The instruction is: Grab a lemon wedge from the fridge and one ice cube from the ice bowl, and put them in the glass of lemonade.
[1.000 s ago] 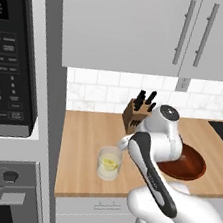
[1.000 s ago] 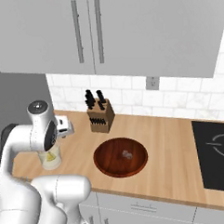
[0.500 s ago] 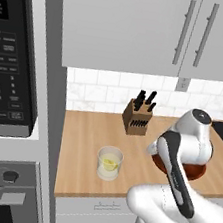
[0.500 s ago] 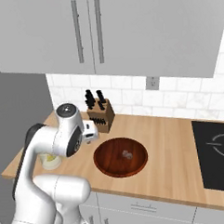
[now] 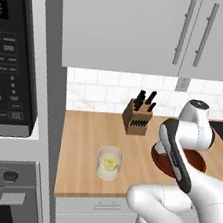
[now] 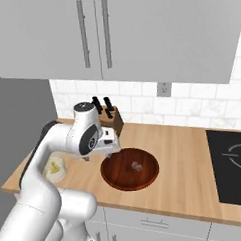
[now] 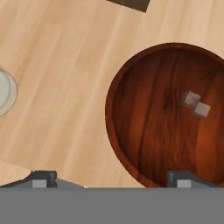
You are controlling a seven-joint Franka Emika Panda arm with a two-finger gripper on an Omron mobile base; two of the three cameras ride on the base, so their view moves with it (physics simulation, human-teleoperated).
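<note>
The glass of lemonade [image 5: 109, 163] stands on the wooden counter, with a bright yellow lemon wedge [image 5: 108, 163] lying inside it. The same glass [image 6: 54, 167] appears at the counter's left end, and its rim [image 7: 6, 92] shows at the hand view's left edge. To its right sits the dark reddish-brown ice bowl [image 6: 115, 175] [image 7: 144, 113] [image 5: 162, 161], holding two ice cubes [image 7: 196, 104] [image 6: 137, 165]. My gripper [image 6: 110, 153] [image 7: 111, 180] hangs open above the bowl's left rim, holding nothing. The fridge is out of view.
A knife block [image 5: 138, 116] [image 6: 110, 118] stands against the tiled wall behind the bowl. A black cooktop [image 6: 232, 166] lies at the right. A wall oven column [image 5: 9, 68] bounds the counter on the left, and grey cabinets hang overhead.
The arm has swung right, from over the glass to over the bowl's left rim. The gripper has stayed open, and glass and bowl have not moved.
</note>
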